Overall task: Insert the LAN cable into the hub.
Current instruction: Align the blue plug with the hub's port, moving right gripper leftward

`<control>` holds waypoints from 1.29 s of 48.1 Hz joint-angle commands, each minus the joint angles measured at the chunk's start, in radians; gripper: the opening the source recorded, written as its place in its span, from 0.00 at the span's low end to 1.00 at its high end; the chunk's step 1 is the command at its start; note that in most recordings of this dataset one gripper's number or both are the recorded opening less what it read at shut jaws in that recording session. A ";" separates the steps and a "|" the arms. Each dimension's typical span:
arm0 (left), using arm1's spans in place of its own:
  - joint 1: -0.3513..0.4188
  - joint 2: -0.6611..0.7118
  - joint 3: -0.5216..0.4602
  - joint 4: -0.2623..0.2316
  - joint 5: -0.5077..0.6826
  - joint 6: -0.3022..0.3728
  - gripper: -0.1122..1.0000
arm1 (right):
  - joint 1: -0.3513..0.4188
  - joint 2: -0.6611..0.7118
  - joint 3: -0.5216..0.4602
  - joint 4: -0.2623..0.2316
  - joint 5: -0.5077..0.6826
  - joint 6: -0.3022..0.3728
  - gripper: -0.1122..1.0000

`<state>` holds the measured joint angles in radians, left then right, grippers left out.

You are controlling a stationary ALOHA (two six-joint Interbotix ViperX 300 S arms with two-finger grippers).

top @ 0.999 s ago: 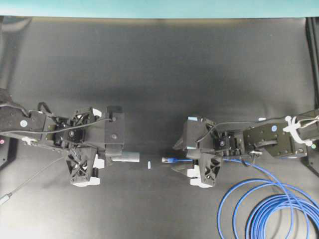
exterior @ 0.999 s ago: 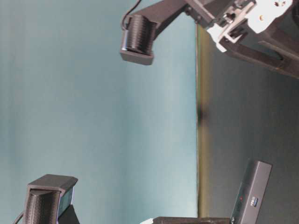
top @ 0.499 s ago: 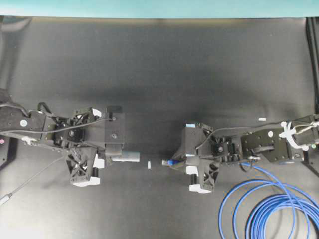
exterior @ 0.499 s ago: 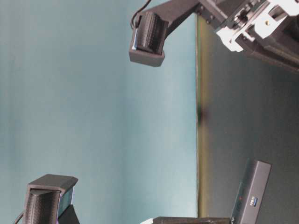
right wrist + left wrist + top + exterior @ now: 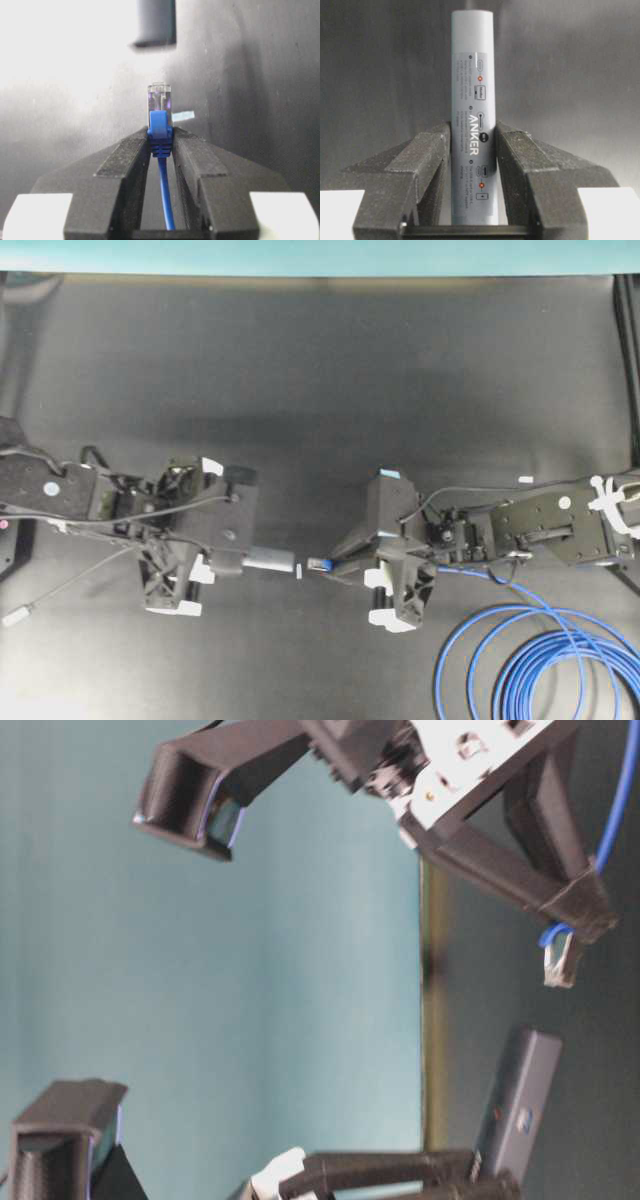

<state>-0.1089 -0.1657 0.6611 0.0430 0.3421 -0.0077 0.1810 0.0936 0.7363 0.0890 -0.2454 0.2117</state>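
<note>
1. In the overhead view the left gripper [image 5: 238,562] sat at about nine o'clock from the middle of the black table [image 5: 320,370], its fingers pointing toward three o'clock.
2. Its jaws were closed on the hub [image 5: 268,561], a slim grey bar that stuck out past the fingertips toward three o'clock.
3. The left wrist view showed the hub [image 5: 473,120] upright between the two black fingers [image 5: 427,165], both pressing its sides, with its printed label facing the camera.
4. The hub's thin grey lead [image 5: 70,585] ran off toward eight o'clock and ended in a small silver plug [image 5: 14,617] near the table's left edge.
5. The right gripper [image 5: 345,562] faced the left one from the three o'clock side, fingers pointing toward nine o'clock.
6. Its jaws stood narrow, clamped on the blue boot of the LAN cable [image 5: 160,131]; the clear plug [image 5: 159,98] stuck out beyond the fingertips.
7. In the overhead view the plug [image 5: 319,565] lay just short of the hub's free end, apart from it, with a small white scrap [image 5: 299,570] between them.
8. The rest of the LAN cable [image 5: 520,660] trailed back under the right arm and lay in loops at about five o'clock.
9. The table-level view showed the plug [image 5: 561,958] hanging near the hub's end [image 5: 520,1105], not touching.
</note>
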 commanded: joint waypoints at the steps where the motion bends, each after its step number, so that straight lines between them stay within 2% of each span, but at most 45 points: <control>1: 0.006 -0.003 -0.028 0.003 -0.008 0.002 0.36 | 0.000 -0.006 -0.034 0.003 0.002 0.006 0.22; 12: 0.008 0.005 -0.035 0.005 -0.005 0.002 0.36 | 0.005 0.008 -0.067 0.002 0.005 0.005 0.22; 29: 0.014 0.008 -0.040 0.005 -0.003 0.002 0.36 | 0.028 0.009 -0.067 0.003 0.035 0.005 0.22; 62: -0.018 0.044 -0.083 0.005 0.005 0.008 0.36 | -0.014 0.008 -0.074 0.003 0.031 0.005 0.22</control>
<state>-0.1212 -0.1181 0.6136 0.0445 0.3528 -0.0015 0.1825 0.1089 0.6888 0.0905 -0.2025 0.2117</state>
